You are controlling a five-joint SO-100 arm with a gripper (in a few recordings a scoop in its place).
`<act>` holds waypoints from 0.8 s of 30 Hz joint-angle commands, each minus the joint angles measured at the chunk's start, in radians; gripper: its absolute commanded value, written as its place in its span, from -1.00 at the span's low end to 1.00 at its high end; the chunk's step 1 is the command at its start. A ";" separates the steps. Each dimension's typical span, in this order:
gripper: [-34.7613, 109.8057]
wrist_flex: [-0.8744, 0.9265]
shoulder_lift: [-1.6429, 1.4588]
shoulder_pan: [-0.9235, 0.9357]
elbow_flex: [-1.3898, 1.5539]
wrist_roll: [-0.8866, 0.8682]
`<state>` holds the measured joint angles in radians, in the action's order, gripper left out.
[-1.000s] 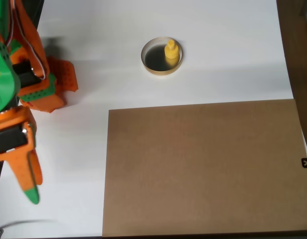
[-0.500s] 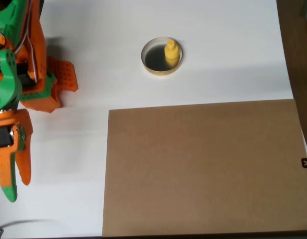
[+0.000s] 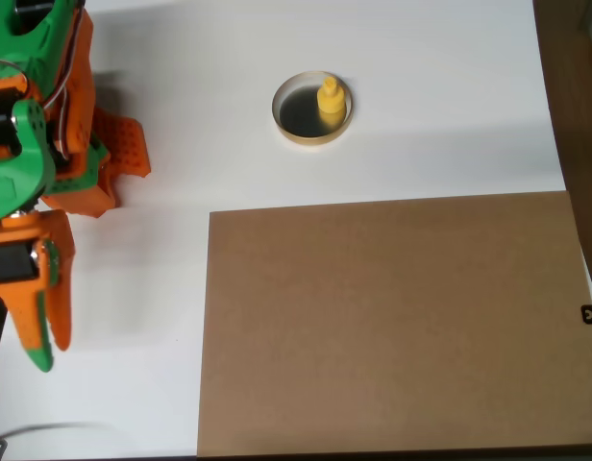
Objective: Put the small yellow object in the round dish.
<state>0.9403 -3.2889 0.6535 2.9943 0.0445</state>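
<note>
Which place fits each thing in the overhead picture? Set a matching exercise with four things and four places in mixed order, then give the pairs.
Things:
1. yellow object
2. dish
3. brown board
4. gripper

Places:
A. at the left edge, off the board
B. on the white table above the board
C. inside the dish, at its right side
D. across the lower right of the table

Pairs: 1-C, 2-B, 3-D, 4-A

We see a white table (image 3: 421,115) in the overhead view. Directly on it, toward twelve o'clock, sits the round dish (image 3: 288,126), tan-rimmed and dark inside. A large brown board (image 3: 392,322) lies flat across the five o'clock area, well apart from the dish.
</note>
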 commanded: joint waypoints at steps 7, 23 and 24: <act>-0.52 -0.075 -0.038 0.017 0.032 0.046; -0.51 -0.106 -0.038 0.060 0.043 -0.049; -0.50 -0.107 -0.038 0.060 0.043 -0.048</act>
<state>0.8299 -3.2889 0.6949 3.0526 0.0077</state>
